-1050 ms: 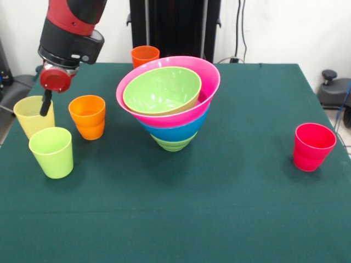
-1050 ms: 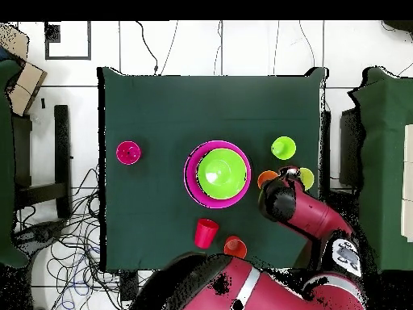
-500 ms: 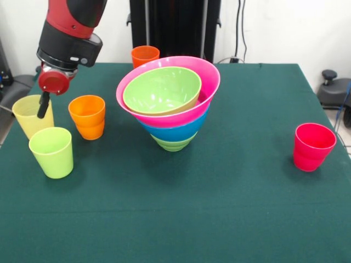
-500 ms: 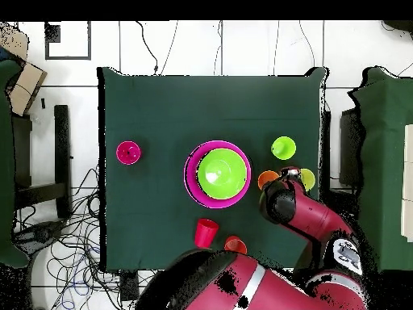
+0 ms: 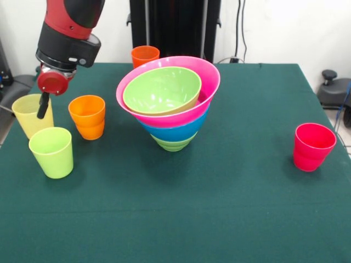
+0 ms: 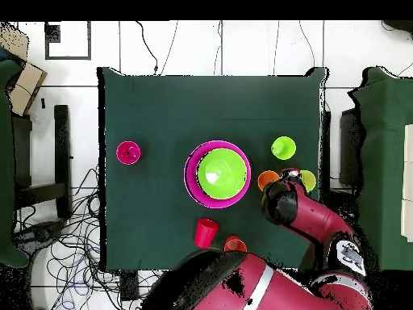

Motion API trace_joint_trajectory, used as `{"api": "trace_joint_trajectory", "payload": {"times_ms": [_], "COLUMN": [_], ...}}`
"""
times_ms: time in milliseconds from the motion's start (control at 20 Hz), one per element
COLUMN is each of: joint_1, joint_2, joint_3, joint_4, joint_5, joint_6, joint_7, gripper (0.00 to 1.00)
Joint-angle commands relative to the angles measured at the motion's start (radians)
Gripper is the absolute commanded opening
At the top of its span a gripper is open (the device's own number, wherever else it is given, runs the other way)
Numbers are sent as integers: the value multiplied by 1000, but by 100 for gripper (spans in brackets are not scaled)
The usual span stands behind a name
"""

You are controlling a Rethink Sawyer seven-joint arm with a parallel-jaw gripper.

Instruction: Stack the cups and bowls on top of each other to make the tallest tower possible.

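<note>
On the green table (image 5: 230,219), the tower (image 5: 170,104) stands in the middle: four bowls sit one inside the other, getting wider up to the pink one. The cups are spread around it. A pale yellow cup (image 5: 30,116), a lime green cup (image 5: 52,152) and an orange cup (image 5: 88,116) stand close together on one side. Another orange cup (image 5: 145,55) stands behind the bowls. A red cup (image 5: 312,146) is alone, well apart on the other side. The overhead view shows one more red cup (image 6: 206,232) near the robot.

The gripper (image 5: 44,104) hangs right over the yellow cup, and one dark finger dips at its rim. I cannot tell if the fingers are apart or together.

The cups look light, stiff and smooth, so they could slip or tip. I think the best place to grab is the rim or thin wall.

The yellow cup stands near the table edge, with two cups just beside it, so room there is tight. The red cup's side has lots of room.
</note>
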Motion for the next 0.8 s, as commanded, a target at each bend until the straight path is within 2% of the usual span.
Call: {"api": "trace_joint_trajectory", "payload": {"times_ms": [50,800], "joint_1": [-19,-21], "joint_2": [47,76], "joint_3": [145,140], "joint_4": [42,29], "joint_5": [-82,-93], "joint_6": [-45,-86], "joint_7": [20,32], "gripper": [100,100]}}
